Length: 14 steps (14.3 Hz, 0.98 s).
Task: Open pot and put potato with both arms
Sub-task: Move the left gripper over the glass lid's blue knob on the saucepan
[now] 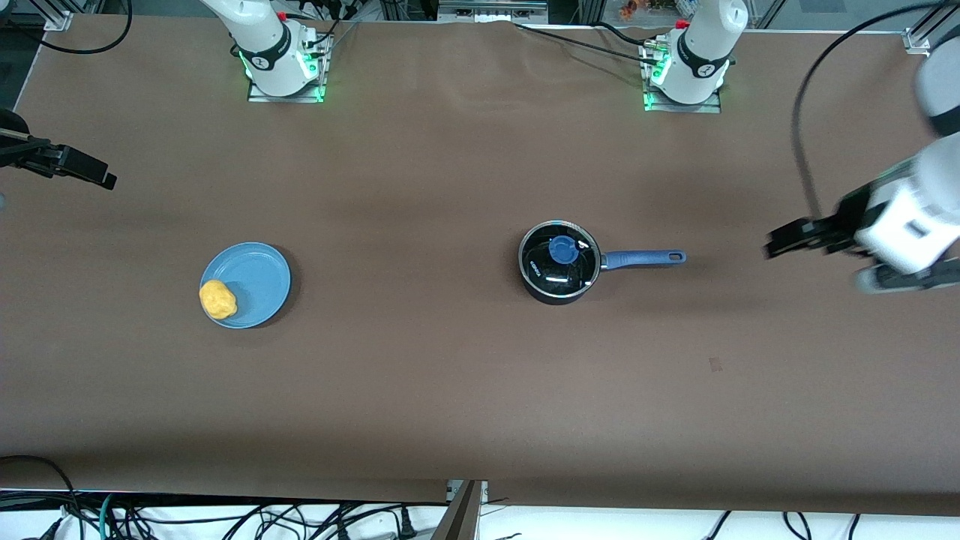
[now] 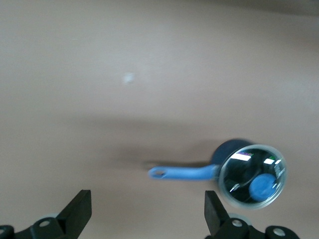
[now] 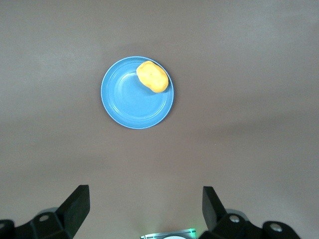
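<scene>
Pot: black saucepan, set on the tabletop toward the left arm's end of the middle. The glass lid is seated on the rim, with its blue knob at centre; the pot is judged not yet opened. The blue handle is laid level, its long axis pointed straight toward the left arm's end of the tabletop.

Potato: yellow-orange lump, placed on the edge of a light-blue plate, toward the right arm's end and well apart from the pot.

Left gripper: held in the air over the left arm's end of the tabletop, in line with the handle's tip and the nearer of the two to the pot. Its fingers are seen spread wide in the left wrist view, with nothing between them. The lid knob is judged to fall to this arm.

Right gripper: hung over the right arm's end of the tabletop, the plate and potato lying closer to the front camera than the spot beneath it. Its fingers are likewise parted and empty.
</scene>
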Each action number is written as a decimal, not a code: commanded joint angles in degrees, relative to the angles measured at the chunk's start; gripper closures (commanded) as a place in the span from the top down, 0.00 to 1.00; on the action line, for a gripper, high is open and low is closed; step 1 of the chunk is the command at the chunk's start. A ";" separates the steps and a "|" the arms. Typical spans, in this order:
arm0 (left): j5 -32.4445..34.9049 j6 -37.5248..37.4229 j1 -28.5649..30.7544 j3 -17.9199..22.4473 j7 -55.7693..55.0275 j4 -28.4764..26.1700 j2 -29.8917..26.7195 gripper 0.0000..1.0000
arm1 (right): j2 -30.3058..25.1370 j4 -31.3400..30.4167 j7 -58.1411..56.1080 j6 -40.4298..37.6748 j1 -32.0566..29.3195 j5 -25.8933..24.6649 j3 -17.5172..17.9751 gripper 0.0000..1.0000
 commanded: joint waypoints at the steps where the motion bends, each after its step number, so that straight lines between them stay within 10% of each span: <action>1: -0.67 5.03 -4.63 -1.30 -10.62 0.34 4.77 1.00 | -0.16 0.39 0.26 -0.75 -0.23 1.01 -0.06 1.00; 8: -0.05 16.98 -12.19 -2.81 -21.99 -2.63 12.43 1.00 | 0.02 0.39 0.26 -0.31 -0.23 1.01 -0.06 1.00; 14: 9.96 24.29 -12.29 -11.68 -30.69 -13.54 11.11 1.00 | -0.07 0.57 0.17 -0.31 -0.15 1.10 0.11 1.00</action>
